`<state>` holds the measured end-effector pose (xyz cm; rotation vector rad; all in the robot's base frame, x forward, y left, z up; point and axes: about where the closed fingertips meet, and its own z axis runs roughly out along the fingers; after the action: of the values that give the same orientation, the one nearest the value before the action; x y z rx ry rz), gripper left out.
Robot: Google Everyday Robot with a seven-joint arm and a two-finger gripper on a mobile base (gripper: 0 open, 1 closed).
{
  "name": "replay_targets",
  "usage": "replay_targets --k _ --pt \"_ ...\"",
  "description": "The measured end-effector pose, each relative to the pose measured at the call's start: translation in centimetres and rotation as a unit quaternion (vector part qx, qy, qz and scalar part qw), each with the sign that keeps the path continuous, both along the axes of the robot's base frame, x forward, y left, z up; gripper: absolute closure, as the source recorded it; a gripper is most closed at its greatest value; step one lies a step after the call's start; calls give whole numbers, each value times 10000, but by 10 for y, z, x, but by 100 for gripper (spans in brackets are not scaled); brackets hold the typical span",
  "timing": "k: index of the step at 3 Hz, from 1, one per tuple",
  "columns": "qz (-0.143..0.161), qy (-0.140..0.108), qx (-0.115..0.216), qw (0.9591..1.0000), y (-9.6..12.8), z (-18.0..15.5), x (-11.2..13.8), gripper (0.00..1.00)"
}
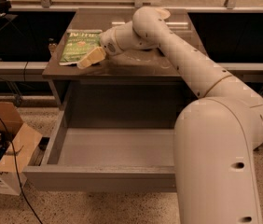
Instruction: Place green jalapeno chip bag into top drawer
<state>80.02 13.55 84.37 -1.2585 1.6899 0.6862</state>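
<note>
Arm [187,69], one, pale and bulky, rises from the lower right, bends at a big elbow and reaches left over the brown cabinet top [136,65]. One top drawer [103,177], grey, stands pulled out below. One cardboard box [10,162] sits on the floor at left. One green jalapeno chip bag [79,45] lies flat on the cabinet top's left side. The gripper [90,59] lies over the bag's lower right corner; how far open it is, or whether it grips the bag, cannot be told.

My gripper [90,59] sits at the flat green foil chip bag [79,45] on the brown cabinet top [141,65]. The wide grey drawer [99,177] below gapes open; my bulky white arm [215,129] overhangs its right side.
</note>
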Motion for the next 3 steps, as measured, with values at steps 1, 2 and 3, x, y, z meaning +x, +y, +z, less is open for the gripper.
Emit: replay_targets --k 1,2,3 --pt "-65 112 48 9999 0 -7 10 27" --pt "-105 181 54 9998 -1 -12 13 50" --pt "-113 100 -14 9999 -3 -6 11 73"
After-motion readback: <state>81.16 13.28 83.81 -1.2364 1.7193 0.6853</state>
